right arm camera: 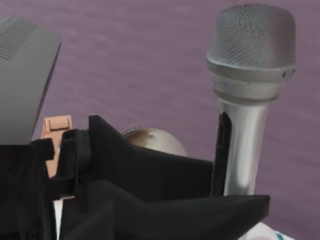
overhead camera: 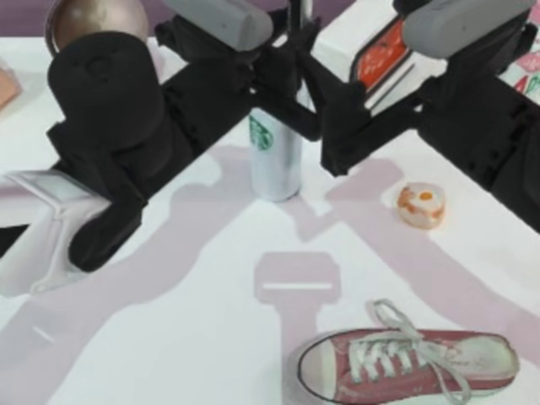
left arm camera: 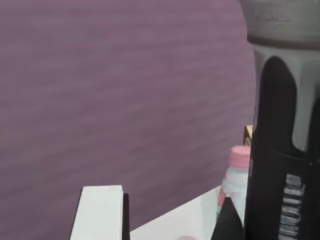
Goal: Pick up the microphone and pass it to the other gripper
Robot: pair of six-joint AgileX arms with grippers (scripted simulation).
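Note:
The microphone (right arm camera: 250,100) stands upright in the air, grey mesh head up and silver-and-black handle down. In the top view only a thin strip of the microphone (overhead camera: 300,10) shows at the upper edge, above the meeting arms. My left gripper (overhead camera: 295,84) reaches in from the left and my right gripper (overhead camera: 333,126) from the right, so both crowd the handle. In the right wrist view the left gripper (right arm camera: 150,167) touches the handle's side. The microphone (left arm camera: 285,150) fills the left wrist view's right side. Black parts hide where it is held.
A white tumbler (overhead camera: 276,156) with a green logo stands under the grippers. A red sneaker (overhead camera: 405,363) lies at the front right, with a small orange-and-white item (overhead camera: 421,205) behind it. A white box (overhead camera: 371,51) and a bronze bowl (overhead camera: 93,17) sit at the back.

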